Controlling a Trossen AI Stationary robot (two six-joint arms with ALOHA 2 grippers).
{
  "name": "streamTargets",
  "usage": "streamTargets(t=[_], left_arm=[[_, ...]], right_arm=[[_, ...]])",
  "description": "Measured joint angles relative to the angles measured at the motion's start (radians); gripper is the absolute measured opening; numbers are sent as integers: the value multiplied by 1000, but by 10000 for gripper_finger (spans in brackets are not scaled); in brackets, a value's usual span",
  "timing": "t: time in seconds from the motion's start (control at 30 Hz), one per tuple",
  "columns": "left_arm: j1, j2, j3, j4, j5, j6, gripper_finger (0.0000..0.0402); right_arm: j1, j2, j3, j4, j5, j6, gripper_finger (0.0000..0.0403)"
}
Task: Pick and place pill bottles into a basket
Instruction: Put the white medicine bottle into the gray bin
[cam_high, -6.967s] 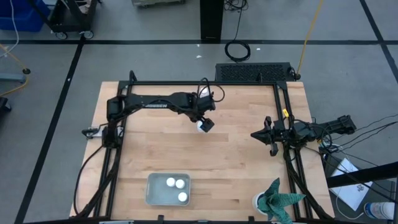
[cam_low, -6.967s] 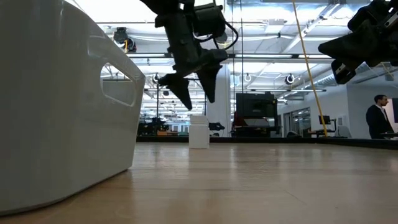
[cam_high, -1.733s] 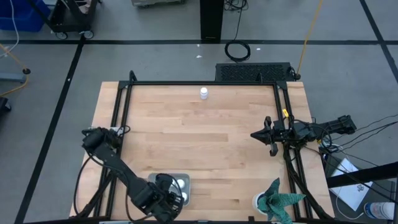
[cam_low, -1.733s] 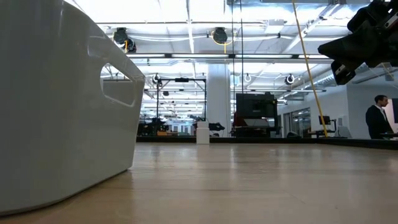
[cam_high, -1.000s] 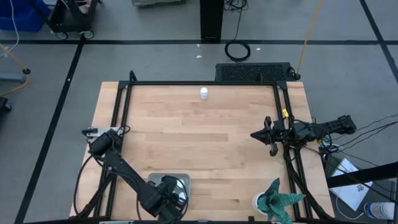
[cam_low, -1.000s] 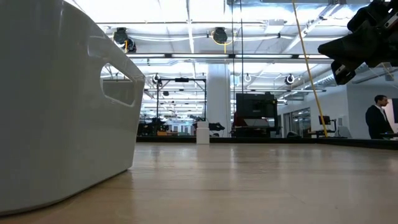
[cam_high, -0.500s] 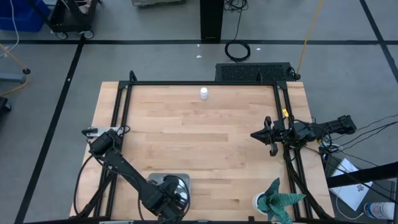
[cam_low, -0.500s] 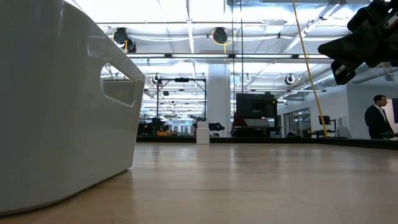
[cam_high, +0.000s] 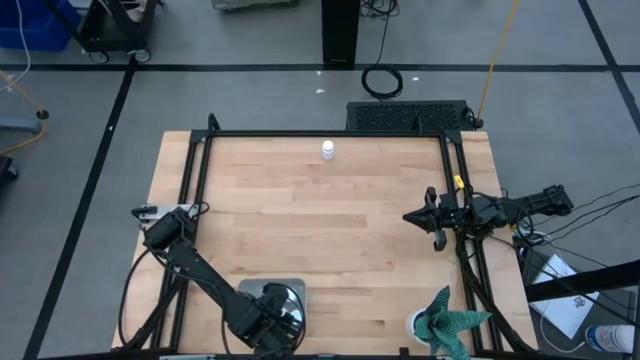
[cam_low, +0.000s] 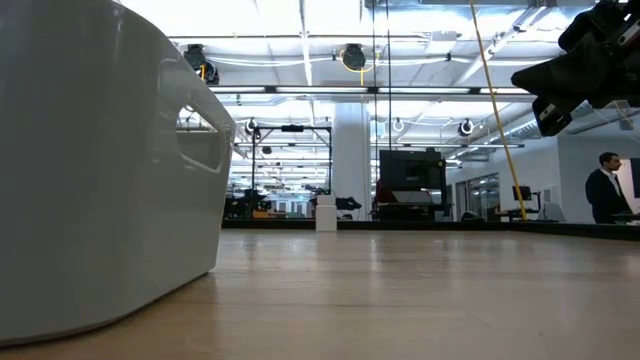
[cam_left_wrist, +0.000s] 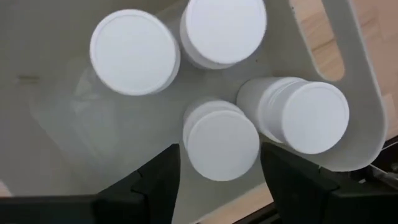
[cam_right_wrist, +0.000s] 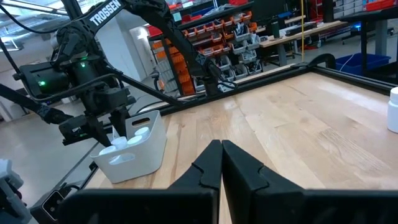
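The pale basket (cam_high: 246, 290) stands at the table's near edge; it also shows in the low view (cam_low: 100, 170) and the right wrist view (cam_right_wrist: 134, 152). My left gripper (cam_high: 272, 312) hangs over it, pointing down, part open around one white pill bottle (cam_left_wrist: 222, 146). Three more bottles (cam_left_wrist: 134, 51) stand upright on the basket's floor around it. One bottle (cam_high: 327, 150) stands alone on its base at the table's far edge. My right gripper (cam_high: 408, 216) waits shut and empty at the table's right side. My left gripper has the bottle between its two fingers (cam_left_wrist: 163, 180), one on each side of the bottle just below its cap (cam_left_wrist: 189, 127). The fingers come from above, pointing down. The bottle stands upright inside the basket, close beside another bottle (cam_left_wrist: 305, 115); its base is hidden.
A green-and-white object (cam_high: 440, 322) sits at the near right corner. A black frame (cam_high: 320, 134) runs along the table's far, left and right sides. A person (cam_low: 603, 195) stands far off in the room behind the table.
My left gripper has moved from the middle of the table to over the basket. In the low view the basket has shifted a little: its side with the handle slot has moved slightly toward the right of the picture.
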Motion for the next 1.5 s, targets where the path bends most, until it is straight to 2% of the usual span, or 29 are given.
streamTargets(t=[0.3, 0.57, 0.67, 0.83, 0.97, 1.1, 1.33, 1.5], left_arm=[[0, 0, 16, -1, 66, -24, 229], [5, -60, 69, -11, 43, -27, 225], [7, -102, 72, -16, 23, -32, 199], [23, -189, 73, -20, -111, -12, 124], [54, -257, 73, -24, -189, 47, 60], [102, -326, 73, -23, -224, 135, 9], [212, -437, 73, 5, -286, 334, 18], [324, -511, 73, 79, -288, 530, 5]], right_arm=[[0, 0, 0, 0, 0, 0, 4], [0, 0, 0, 0, 0, 0, 4], [0, 0, 0, 0, 0, 0, 4], [0, 0, 0, 0, 0, 0, 4], [0, 0, 0, 0, 0, 0, 4], [0, 0, 0, 0, 0, 0, 4], [0, 0, 0, -1, 0, 0, 4], [0, 0, 0, -3, 0, 0, 4]])
